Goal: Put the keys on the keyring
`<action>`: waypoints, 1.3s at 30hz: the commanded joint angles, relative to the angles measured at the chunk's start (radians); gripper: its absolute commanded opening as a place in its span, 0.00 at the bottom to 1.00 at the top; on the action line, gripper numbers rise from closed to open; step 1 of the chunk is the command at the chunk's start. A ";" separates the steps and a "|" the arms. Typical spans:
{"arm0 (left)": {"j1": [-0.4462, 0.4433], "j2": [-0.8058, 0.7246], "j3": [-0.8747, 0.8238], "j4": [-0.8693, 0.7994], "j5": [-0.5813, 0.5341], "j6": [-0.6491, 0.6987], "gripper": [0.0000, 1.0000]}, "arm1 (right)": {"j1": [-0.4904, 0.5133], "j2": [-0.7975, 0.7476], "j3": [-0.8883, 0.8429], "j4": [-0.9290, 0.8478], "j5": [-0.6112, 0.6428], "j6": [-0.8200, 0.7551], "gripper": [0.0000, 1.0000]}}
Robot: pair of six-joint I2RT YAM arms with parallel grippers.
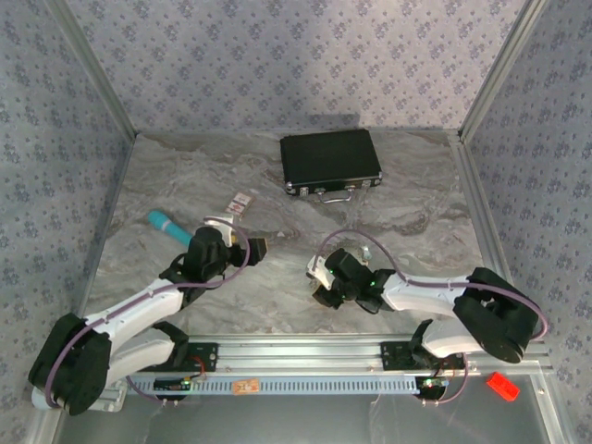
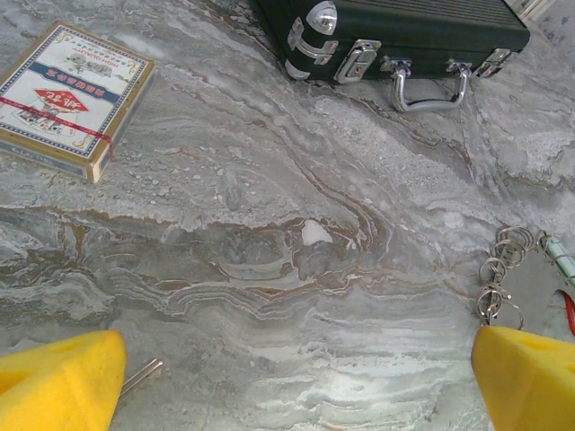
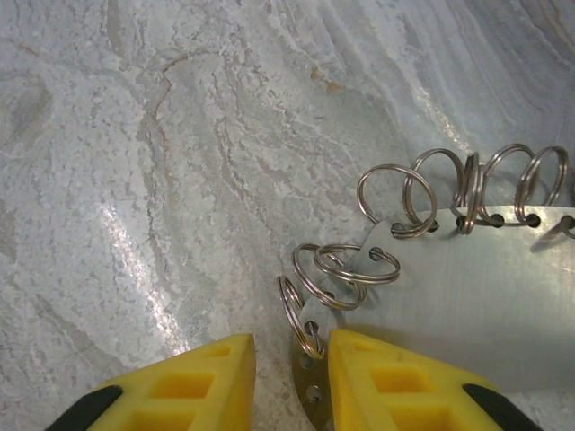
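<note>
1. Keyring [image 3: 337, 269]: small silver rings threaded through a thin metal plate [image 3: 467, 296], over the marble table [image 3: 135, 180], near its front.
2. Right gripper [image 3: 292, 359]: fingers closing on the plate's edge.
3. Left gripper [image 2: 296, 355]: fingers spread wide, a small key [image 2: 142, 374] just beside one.
4. Card box [image 2: 67, 94] and black case [image 2: 404, 27] lie farther back.

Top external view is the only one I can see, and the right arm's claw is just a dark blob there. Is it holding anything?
Observer: Not yet. In the right wrist view, the right gripper is still closing on the edge of a flat silvery metal plate. The plate's holes carry small wire split rings.
Operator: And the left claw?
Observer: The left gripper is wide open above the grey marble table. A thin metal sliver lies beside one yellow finger.
Operator: What's the small pale rectangle beyond it?
Observer: A boxed deck of playing cards with a red band across it.
</note>
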 commanded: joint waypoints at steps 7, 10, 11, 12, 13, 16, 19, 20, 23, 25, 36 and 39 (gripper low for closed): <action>-0.007 -0.049 -0.014 0.000 -0.025 0.011 0.98 | -0.013 0.001 0.021 0.014 -0.040 -0.019 0.09; -0.006 -0.062 -0.019 -0.002 -0.030 0.019 0.98 | -0.020 -0.017 0.018 0.009 -0.058 -0.022 0.05; -0.007 -0.066 -0.021 -0.003 -0.030 0.022 0.98 | -0.024 -0.026 0.016 0.006 -0.067 -0.024 0.04; -0.006 -0.069 -0.022 -0.001 -0.031 0.027 0.98 | -0.027 -0.033 0.015 0.004 -0.077 -0.025 0.02; -0.007 -0.072 -0.025 0.000 -0.031 0.032 0.98 | -0.032 -0.041 0.015 0.001 -0.091 -0.028 0.02; -0.006 -0.077 -0.028 0.006 -0.025 0.055 0.98 | -0.049 -0.066 0.018 -0.016 -0.138 -0.036 0.01; -0.007 -0.087 -0.028 0.003 -0.020 0.069 0.97 | -0.058 -0.089 0.022 -0.037 -0.174 -0.049 0.00; -0.007 -0.093 -0.033 0.010 -0.015 0.072 0.96 | -0.063 -0.095 0.024 -0.043 -0.186 -0.052 0.00; -0.006 -0.117 -0.051 0.043 0.021 0.095 0.94 | -0.076 -0.114 0.036 -0.063 -0.223 -0.060 0.00; -0.008 -0.131 -0.058 0.053 0.054 0.121 0.93 | -0.088 -0.127 0.046 -0.075 -0.251 -0.066 0.00; -0.073 -0.096 -0.007 0.010 0.326 0.470 0.73 | -0.161 -0.174 0.114 -0.146 -0.374 -0.129 0.00; -0.081 -0.057 -0.022 0.069 0.423 0.528 0.61 | -0.162 -0.180 0.117 -0.156 -0.358 -0.148 0.00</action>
